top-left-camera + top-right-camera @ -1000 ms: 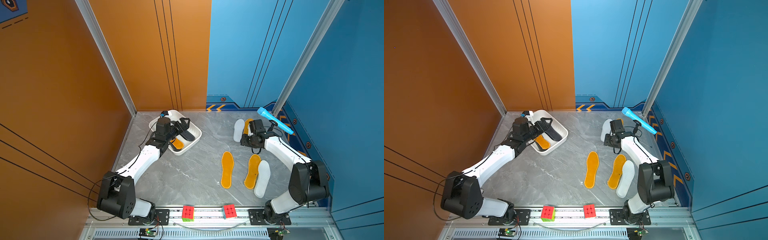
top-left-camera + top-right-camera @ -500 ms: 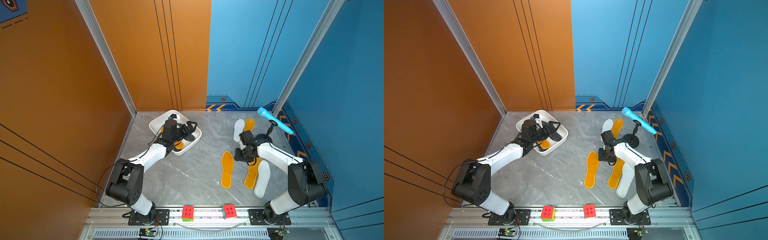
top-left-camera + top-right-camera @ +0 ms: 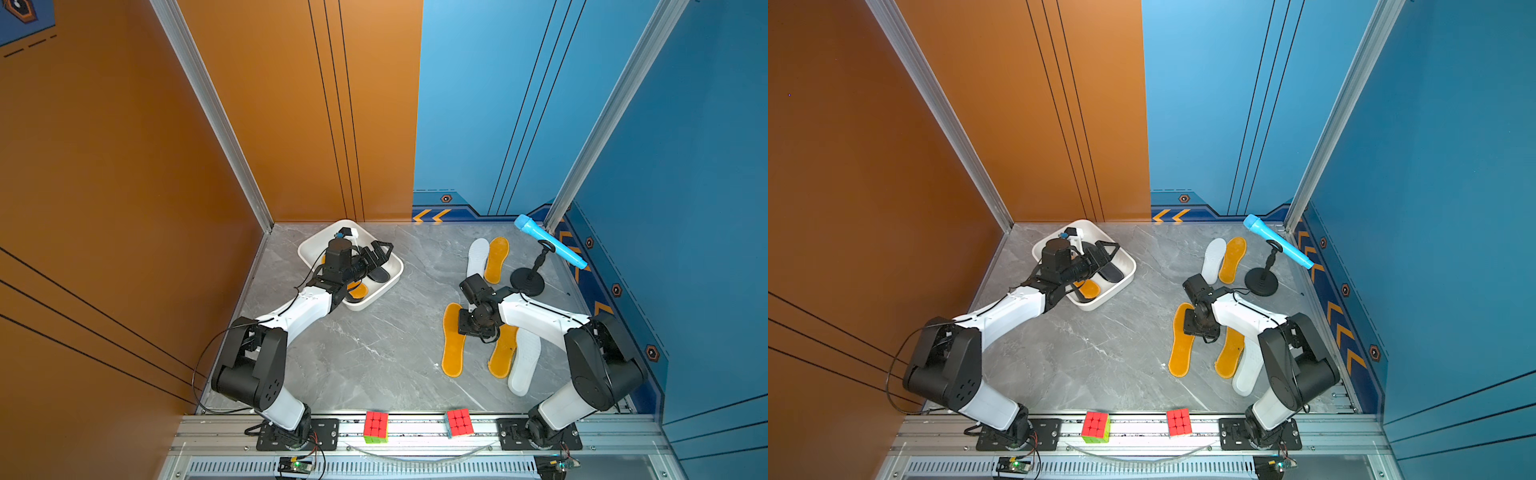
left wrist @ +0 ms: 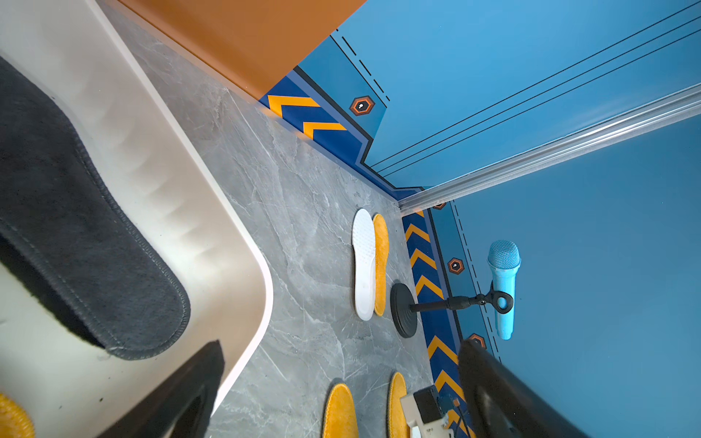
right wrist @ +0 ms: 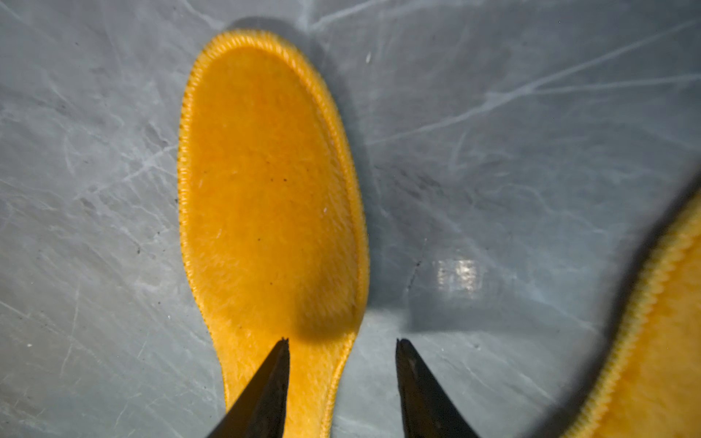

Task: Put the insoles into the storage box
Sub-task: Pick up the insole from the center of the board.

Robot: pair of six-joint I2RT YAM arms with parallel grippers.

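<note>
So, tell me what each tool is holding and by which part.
Nothing is held. The left tool hangs open over the storage box; the right tool is open, astride the edge of an orange insole, not gripped.

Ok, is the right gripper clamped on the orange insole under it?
No, in the right wrist view the right gripper stands open over the orange insole, gripping nothing.

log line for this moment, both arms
left jaws: open, above white shallow plastic tray | right jaws: open, straddling edge of flat orange-yellow fleecy insole on grey marble tabletop | phase: pre-grasp
</note>
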